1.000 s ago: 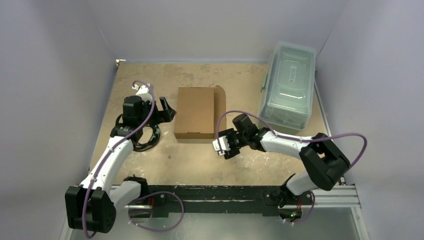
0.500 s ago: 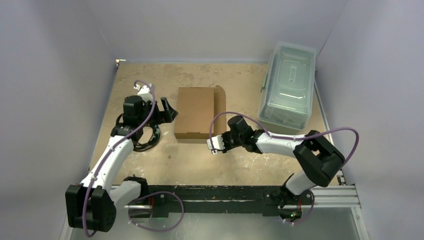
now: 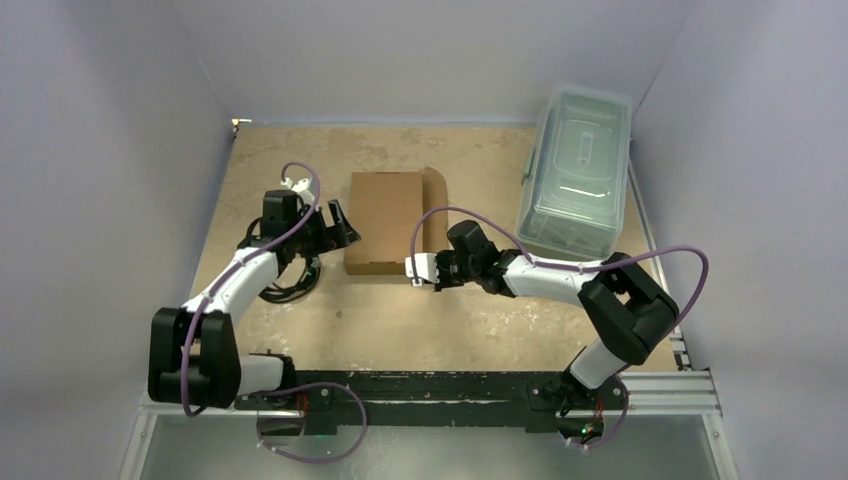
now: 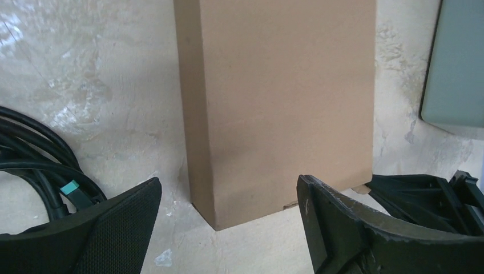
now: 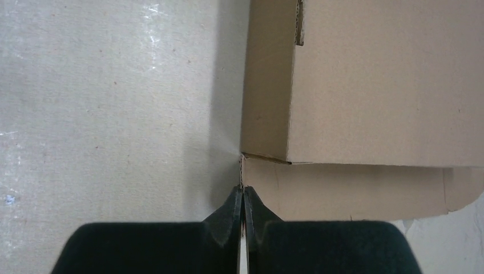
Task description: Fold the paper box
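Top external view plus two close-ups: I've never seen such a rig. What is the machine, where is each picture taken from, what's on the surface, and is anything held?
Two robot arms are bolted at the near edge of a table; the top view looks down from above and behind them. Each close-up comes from a wrist camera showing that arm's own pincer. On the table: a brown paper box, a clear lidded bin, coiled black cables. The left pincer is open, facing the box. The right pincer is shut, tips against a flap at the box's corner; whether it pinches it is unclear.
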Robot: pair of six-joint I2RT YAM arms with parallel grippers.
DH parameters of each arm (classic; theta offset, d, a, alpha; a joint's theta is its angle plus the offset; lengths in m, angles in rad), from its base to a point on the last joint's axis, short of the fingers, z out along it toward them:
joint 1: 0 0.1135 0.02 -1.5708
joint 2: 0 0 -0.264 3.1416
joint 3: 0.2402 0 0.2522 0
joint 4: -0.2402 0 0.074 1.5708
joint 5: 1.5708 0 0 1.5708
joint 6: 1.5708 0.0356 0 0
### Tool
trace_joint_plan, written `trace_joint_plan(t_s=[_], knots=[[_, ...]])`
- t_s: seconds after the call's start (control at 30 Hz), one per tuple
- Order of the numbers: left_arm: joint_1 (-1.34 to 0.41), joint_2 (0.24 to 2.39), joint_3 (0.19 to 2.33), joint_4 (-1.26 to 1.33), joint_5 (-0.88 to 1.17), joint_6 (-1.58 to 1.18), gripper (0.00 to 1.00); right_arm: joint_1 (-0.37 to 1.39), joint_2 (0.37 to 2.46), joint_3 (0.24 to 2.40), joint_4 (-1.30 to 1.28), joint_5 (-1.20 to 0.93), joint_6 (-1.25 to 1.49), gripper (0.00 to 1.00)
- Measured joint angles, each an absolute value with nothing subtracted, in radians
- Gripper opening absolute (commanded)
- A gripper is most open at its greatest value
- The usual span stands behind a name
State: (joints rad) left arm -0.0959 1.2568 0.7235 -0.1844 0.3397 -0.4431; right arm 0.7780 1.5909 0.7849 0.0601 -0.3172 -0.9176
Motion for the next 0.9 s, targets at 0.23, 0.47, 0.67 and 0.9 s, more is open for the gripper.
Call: trace_joint_plan(t_s=[0.23, 0.47, 0.67, 0.9], knots=[[-0.062, 1.372, 0.732, -0.161, 0.393, -0.487, 0.79, 0.771, 1.598, 0.81, 0.038, -0.305, -0.85, 0.0], [-0.06, 1.443, 0.768, -0.118, 0.44, -0.507, 0.74, 0.765, 1.625, 0.86, -0.02, -0.305, -0.804, 0.0], [-0.059, 1.476, 0.776, -0.109, 0.464, -0.516, 0.72, 0.761, 1.67, 0.934, -0.088, -0.305, -0.757, 0.0], [-0.059, 1.476, 0.777, -0.105, 0.47, -0.517, 0.66, 0.74, 1.678, 0.952, -0.109, -0.305, -0.699, 0.0]])
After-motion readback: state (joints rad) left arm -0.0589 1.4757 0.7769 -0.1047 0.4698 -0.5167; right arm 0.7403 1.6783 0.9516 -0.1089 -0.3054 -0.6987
